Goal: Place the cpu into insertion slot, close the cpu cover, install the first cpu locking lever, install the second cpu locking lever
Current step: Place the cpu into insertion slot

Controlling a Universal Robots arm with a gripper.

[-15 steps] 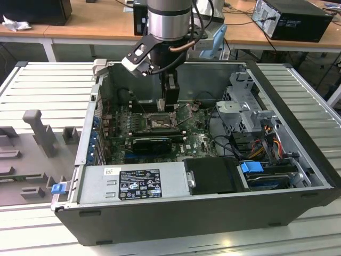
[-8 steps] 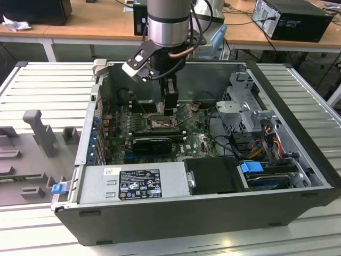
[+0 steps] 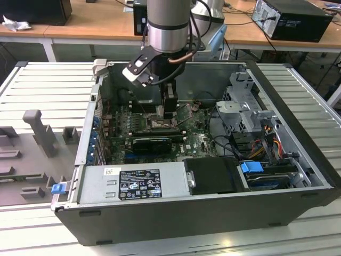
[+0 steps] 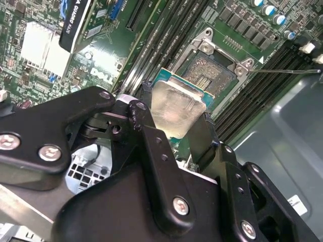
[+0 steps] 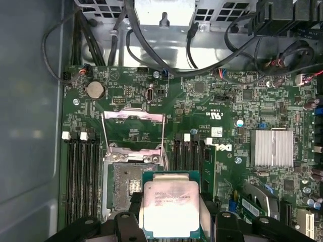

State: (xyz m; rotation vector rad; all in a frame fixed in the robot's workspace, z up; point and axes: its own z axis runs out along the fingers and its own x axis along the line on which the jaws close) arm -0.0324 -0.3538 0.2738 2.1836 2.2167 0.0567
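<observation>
Black claw (image 4: 176,125) pinching flat silver-topped cpu (image 5: 169,207), near square grey-pinned insertion slot (image 5: 126,185)

White logo on circuit board (image 5: 202,108), faint print on the cpu (image 5: 170,209), labels on grey box (image 3: 130,184)

Flat square silver-topped cpu (image 5: 169,207): between your gripper's (image 5: 170,221) fingers, partly over the square black-framed insertion slot (image 5: 125,186).
Thin silver-frame cpu cover (image 5: 133,132): swung open, just beside slot.

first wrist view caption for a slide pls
Gripper holding the cpu just beside the open socket, its cover raised.
</observation>
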